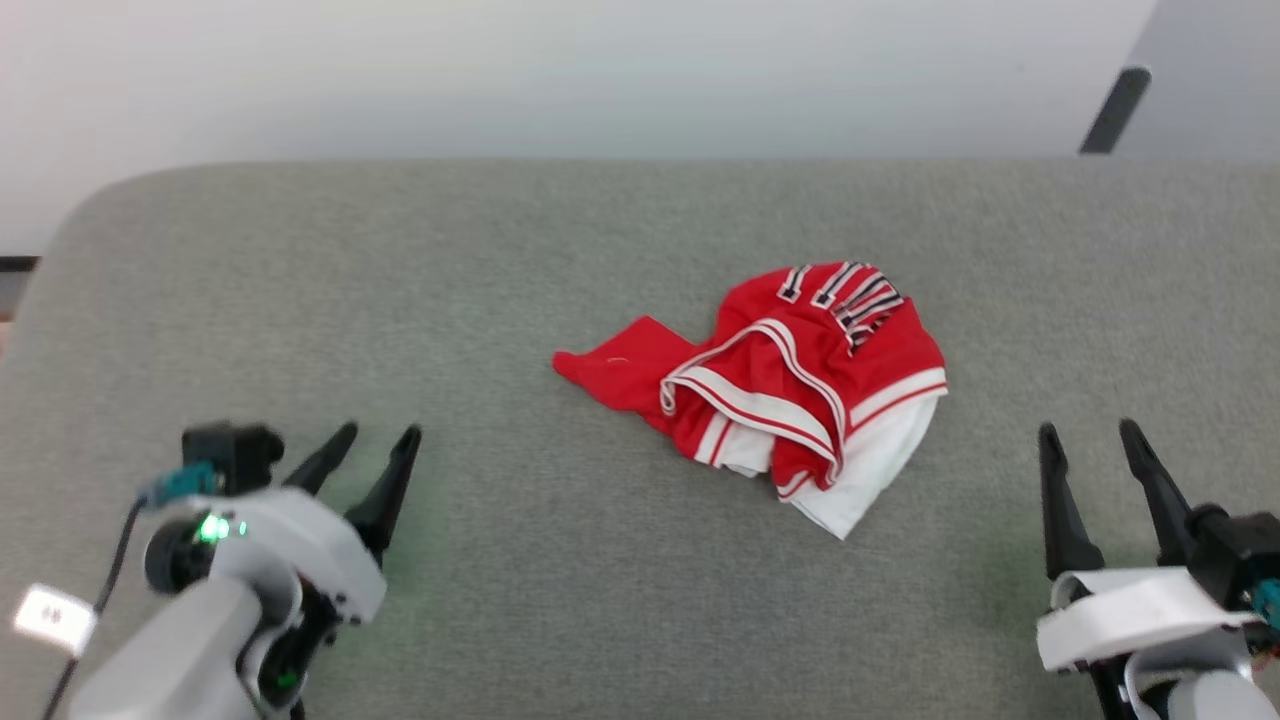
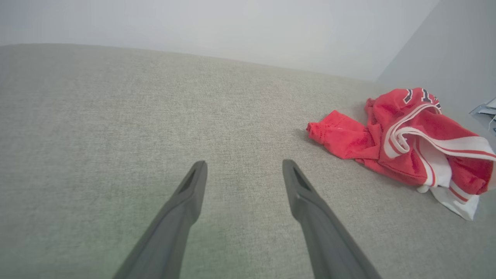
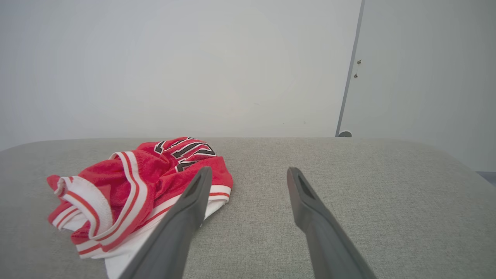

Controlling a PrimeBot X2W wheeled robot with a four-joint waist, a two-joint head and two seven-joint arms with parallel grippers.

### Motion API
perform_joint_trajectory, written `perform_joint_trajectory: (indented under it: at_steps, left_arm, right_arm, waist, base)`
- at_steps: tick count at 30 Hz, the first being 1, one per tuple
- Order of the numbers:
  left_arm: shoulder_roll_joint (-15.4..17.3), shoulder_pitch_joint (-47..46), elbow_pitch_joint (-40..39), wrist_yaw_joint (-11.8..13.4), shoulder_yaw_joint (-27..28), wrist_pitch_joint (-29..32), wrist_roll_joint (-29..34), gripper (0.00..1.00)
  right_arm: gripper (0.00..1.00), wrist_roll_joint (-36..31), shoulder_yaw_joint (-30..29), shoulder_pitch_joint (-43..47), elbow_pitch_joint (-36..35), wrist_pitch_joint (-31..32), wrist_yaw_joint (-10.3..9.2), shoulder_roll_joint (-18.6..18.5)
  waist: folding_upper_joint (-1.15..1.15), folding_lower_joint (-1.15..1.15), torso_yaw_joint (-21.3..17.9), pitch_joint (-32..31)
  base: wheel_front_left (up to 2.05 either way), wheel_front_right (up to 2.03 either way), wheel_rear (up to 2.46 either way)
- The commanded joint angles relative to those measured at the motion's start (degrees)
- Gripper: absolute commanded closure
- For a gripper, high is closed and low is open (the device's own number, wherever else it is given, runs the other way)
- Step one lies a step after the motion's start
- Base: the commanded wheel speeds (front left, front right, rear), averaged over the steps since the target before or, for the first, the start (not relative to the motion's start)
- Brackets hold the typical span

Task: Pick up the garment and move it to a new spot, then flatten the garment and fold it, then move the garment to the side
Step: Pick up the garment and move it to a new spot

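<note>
Grey woven cloth covers the worktop (image 1: 480,250) before us, and near its middle, a little toward our right, lies the garment (image 1: 800,390), a red jersey in a crumpled heap. Its striped trim curls over on itself, white lining spills out at the near edge, and the black lettering (image 1: 850,295) is bunched on the far side, so no hem or shoulder lies flat. A single red flap trails out toward our left. We judge that nothing of the task is begun and the jersey waits to be picked up. Our left fingers (image 1: 395,475) move above the worktop at the near left, spread wide and holding nothing, well apart from the cloth. Our right fingers (image 1: 1060,500) likewise gape empty at the near right, somewhat nearer the heap but not touching it. Flanking it this way, we reckon, leaves either arm free to reach in. Beyond the worktop stands a plain pale wall (image 1: 600,70).
</note>
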Motion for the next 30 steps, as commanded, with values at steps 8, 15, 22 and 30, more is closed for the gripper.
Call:
perform_joint_trajectory:
  at_steps: [8, 15, 22, 30]
  left_arm:
    - [-1.4, 13.53, -7.11, 4.95, 13.47, 0.01, 12.58, 0.0]
    - [-5.11, 23.73, -13.89, 6.58, 26.9, 0.01, 22.71, 0.0]
    - [-9.23, 30.53, -19.85, 6.01, 36.34, 0.01, 33.26, 0.0]
    - [-13.09, 34.45, -23.53, 3.33, 43.14, 0.0, 41.17, 0.0]
  right_arm:
    - [0.0, 1.12, -1.4, 4.18, -1.45, 0.84, -0.01, -0.6]
    - [0.0, 1.59, -1.72, 5.59, -2.28, 1.11, -0.02, -0.64]
    - [0.0, 2.34, -2.38, 6.67, -4.37, 1.78, -0.01, -0.64]
    - [0.0, 2.53, -2.12, 7.14, -5.02, 2.0, -0.02, -0.14]
  waist:
    - [0.0, 0.0, 3.08, -4.91]
    - [0.0, 0.0, 2.56, -6.57]
    - [0.0, 0.0, 2.28, -8.0]
    - [0.0, 0.0, 1.73, -7.79]
  base:
    - [0.0, 0.0, 0.0]
    - [0.0, 0.0, 0.0]
    - [0.0, 0.0, 0.0]
    - [0.0, 0.0, 0.0]
